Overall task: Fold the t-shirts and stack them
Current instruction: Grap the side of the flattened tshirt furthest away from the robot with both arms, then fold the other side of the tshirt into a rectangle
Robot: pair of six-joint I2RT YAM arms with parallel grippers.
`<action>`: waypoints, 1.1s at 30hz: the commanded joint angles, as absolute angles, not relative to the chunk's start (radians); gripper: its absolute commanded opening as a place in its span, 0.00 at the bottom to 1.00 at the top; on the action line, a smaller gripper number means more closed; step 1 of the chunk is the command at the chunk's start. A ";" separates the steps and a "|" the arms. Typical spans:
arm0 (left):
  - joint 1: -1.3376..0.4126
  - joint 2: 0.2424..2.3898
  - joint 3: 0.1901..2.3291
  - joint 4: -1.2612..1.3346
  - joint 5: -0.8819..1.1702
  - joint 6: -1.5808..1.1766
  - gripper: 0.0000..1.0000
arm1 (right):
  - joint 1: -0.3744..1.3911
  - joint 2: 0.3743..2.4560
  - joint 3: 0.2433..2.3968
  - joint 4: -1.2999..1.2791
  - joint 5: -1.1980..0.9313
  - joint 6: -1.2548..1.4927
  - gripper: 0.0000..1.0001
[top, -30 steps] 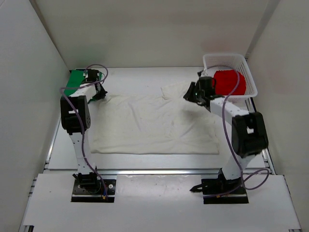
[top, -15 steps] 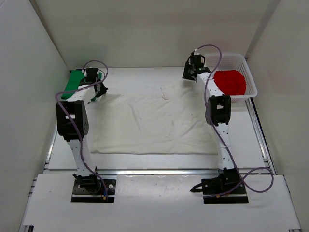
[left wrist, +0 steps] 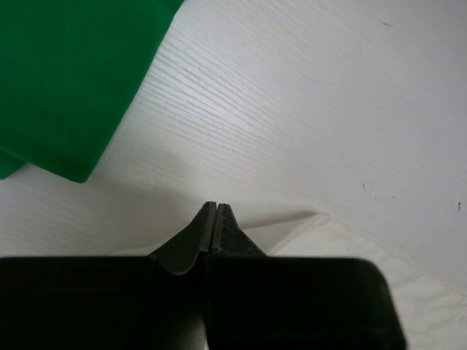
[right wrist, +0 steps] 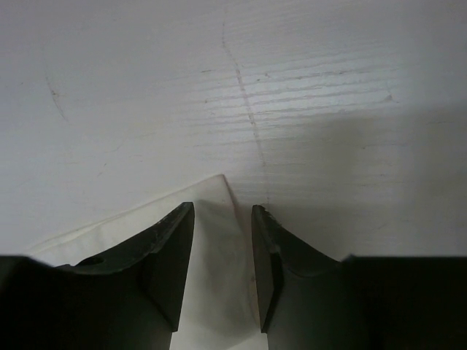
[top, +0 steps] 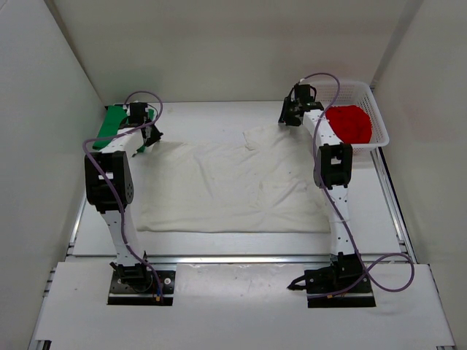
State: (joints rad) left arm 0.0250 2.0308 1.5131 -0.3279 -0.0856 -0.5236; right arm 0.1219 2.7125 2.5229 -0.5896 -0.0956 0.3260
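Observation:
A white t-shirt lies spread flat on the table. My left gripper is at its far left corner. In the left wrist view its jaws are shut, and the cloth rises to the left gripper's tips as if pinched. My right gripper is open at the shirt's far right corner. The right wrist view shows that corner lying between the right gripper's spread fingers. A folded green t-shirt lies at the far left and also shows in the left wrist view. A red t-shirt sits in the basket.
A white plastic basket stands at the far right, just beside my right arm. White walls close in the table on the left, back and right. Both arms reach far back over the table's sides.
My right arm swung from over the shirt's right side to the back, then came down onto the shirt's far right corner with the jaws open. The left gripper rose a little.

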 commanded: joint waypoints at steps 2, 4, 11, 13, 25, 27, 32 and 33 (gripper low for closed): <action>0.026 2.003 1.506 -0.305 -0.074 -0.522 0.00 | 0.115 2.723 2.546 -0.555 -0.169 0.368 0.36; 0.018 2.003 1.508 -0.298 -0.075 -0.525 0.00 | 0.109 2.727 2.545 -0.552 -0.193 0.382 0.35; 0.029 2.006 1.505 -0.291 -0.061 -0.528 0.00 | 0.100 2.743 2.566 -0.543 -0.241 0.417 0.19; 0.017 2.006 1.500 -0.293 -0.063 -0.532 0.00 | 0.109 2.752 2.595 -0.554 -0.230 0.426 0.06; 0.060 1.898 1.341 -0.193 -0.003 -0.584 0.00 | 0.178 2.614 2.822 -1.009 -0.124 0.341 0.00; 0.054 1.875 1.321 -0.183 -0.006 -0.592 0.00 | 0.218 2.585 2.819 -1.104 -0.014 0.330 0.01; 0.067 1.826 1.278 -0.189 0.031 -0.586 0.00 | 0.233 2.449 2.719 -1.184 0.011 0.318 0.00; 0.077 1.815 1.270 -0.175 0.032 -0.586 0.00 | 0.233 2.424 2.689 -1.172 0.012 0.310 0.00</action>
State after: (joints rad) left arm 0.0601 1.9034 1.2907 -0.2222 -0.0017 -0.5816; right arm 0.2390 2.5645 2.7354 -1.0946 -0.0368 0.3439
